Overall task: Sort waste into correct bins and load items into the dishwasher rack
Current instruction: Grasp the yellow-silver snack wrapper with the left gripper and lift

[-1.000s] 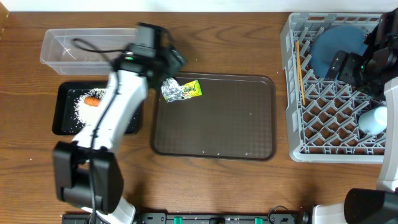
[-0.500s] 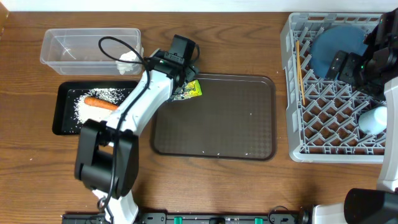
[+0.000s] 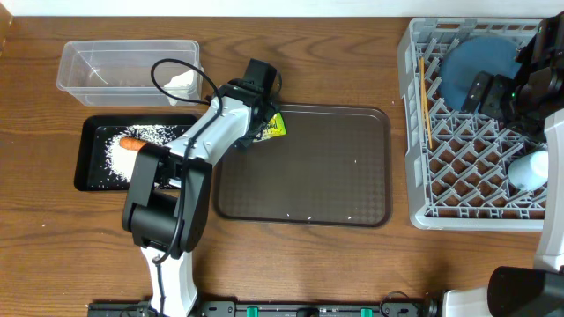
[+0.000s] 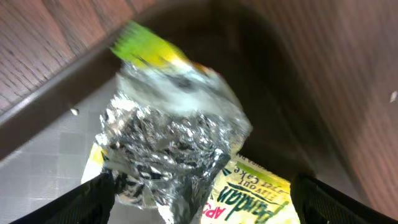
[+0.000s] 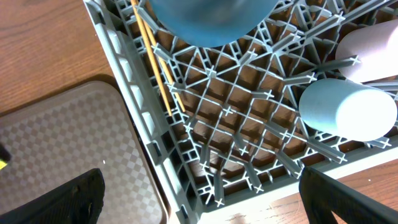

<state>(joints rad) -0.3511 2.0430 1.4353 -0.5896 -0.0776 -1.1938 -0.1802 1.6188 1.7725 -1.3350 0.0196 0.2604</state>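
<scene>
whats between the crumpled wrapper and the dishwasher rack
In the overhead view, just the brown serving tray and a strip of wooden table lie between the wrapper and the rack.

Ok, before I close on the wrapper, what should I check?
1. Left tool open: ok.
2. Crumpled wrapper centred between its fingers: ok.
3. Fingers low enough to grip, clear of the brown serving tray's rim: cannot tell.
4. Clear tub open-topped, left part uncovered: ok.
5. Right tool open over the dishwasher rack, well away from the wrapper: ok.
</scene>
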